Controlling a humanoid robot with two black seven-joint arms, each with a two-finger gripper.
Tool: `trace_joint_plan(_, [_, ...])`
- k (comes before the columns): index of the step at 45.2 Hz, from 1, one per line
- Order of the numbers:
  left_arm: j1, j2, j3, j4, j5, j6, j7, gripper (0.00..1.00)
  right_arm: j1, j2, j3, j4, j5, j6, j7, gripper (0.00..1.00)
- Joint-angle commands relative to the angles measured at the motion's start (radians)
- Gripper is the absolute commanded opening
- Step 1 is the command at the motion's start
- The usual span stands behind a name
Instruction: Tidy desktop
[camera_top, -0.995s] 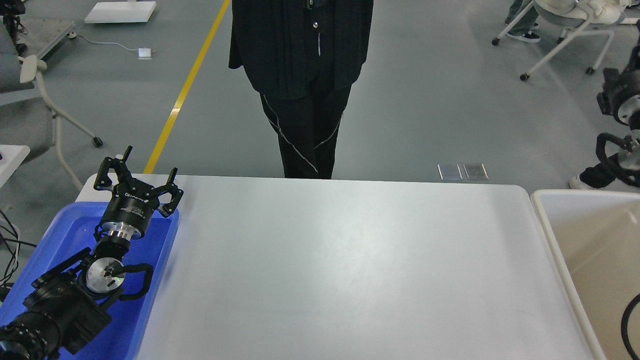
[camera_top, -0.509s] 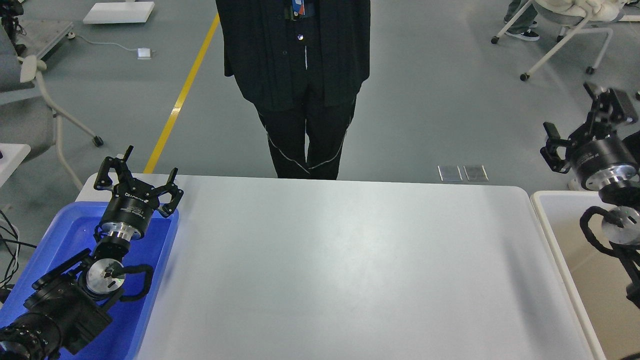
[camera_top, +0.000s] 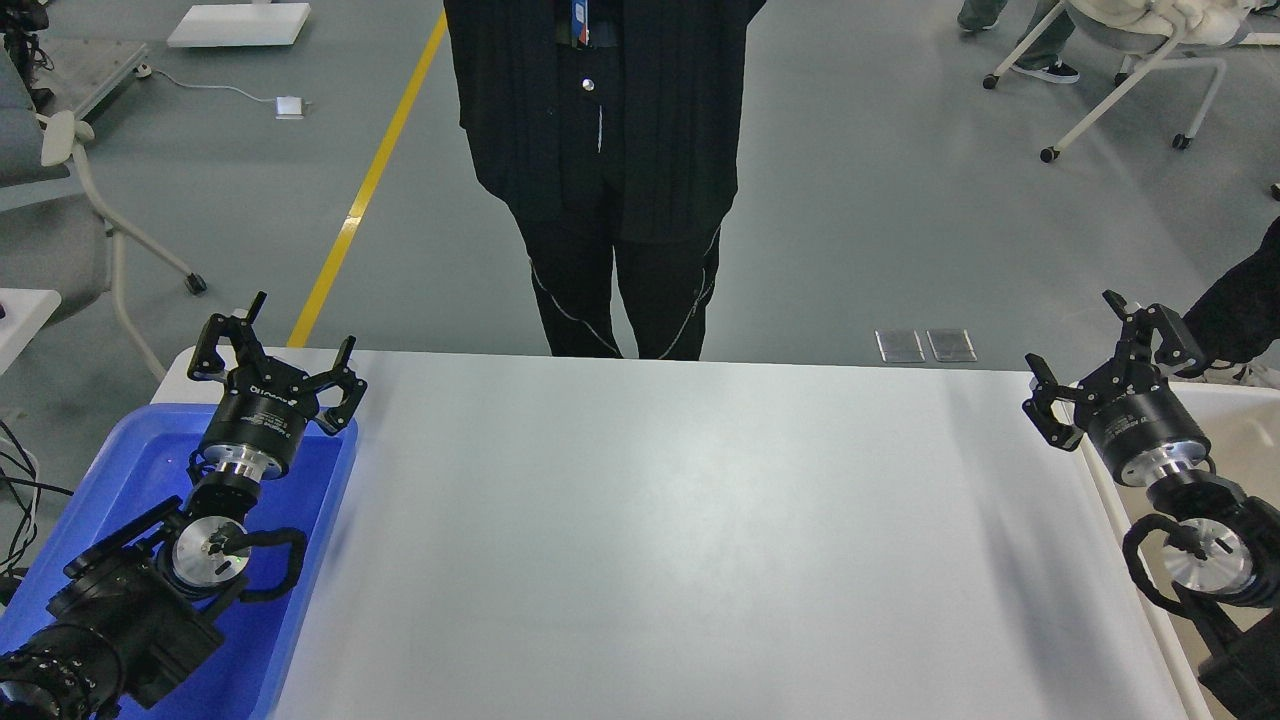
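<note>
White counter (camera_top: 660, 540) fills the middle of the head view, wide and matte, rounded far corners.

Blue tray (camera_top: 135, 460) sits at its left edge. Left gripper (camera_top: 275, 352) hangs over the tray's far end, near the counter's far left corner; jaws spread apart, gripping nothing.

Cream bin (camera_top: 1235, 420) sits at the counter's right edge. Right gripper (camera_top: 1100, 365) is raised over the seam between counter and bin, near the far right corner; jaws spread wide, nothing between them.

Person in black (camera_top: 610, 170) stands just beyond the far edge, roughly centre, head out of view. Yellow floor line (camera_top: 365, 190) runs diagonally behind the tray side. White-framed wheeled chairs (camera_top: 1130, 70) stand on the grey floor, far right and far left.
</note>
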Motion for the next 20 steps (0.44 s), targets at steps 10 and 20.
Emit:
trace_joint_plan(10, [0.000, 0.000, 0.000, 0.000, -0.001, -0.001, 0.000, 1.00, 0.184, 0.142, 0.044, -0.221, 0.031, 0.008, 0.004, 1.00])
trace_joint_plan(20, [0.000, 0.000, 0.000, 0.000, -0.001, -0.001, 0.000, 1.00, 0.201, 0.148, 0.032, -0.221, 0.031, 0.014, 0.004, 1.00])
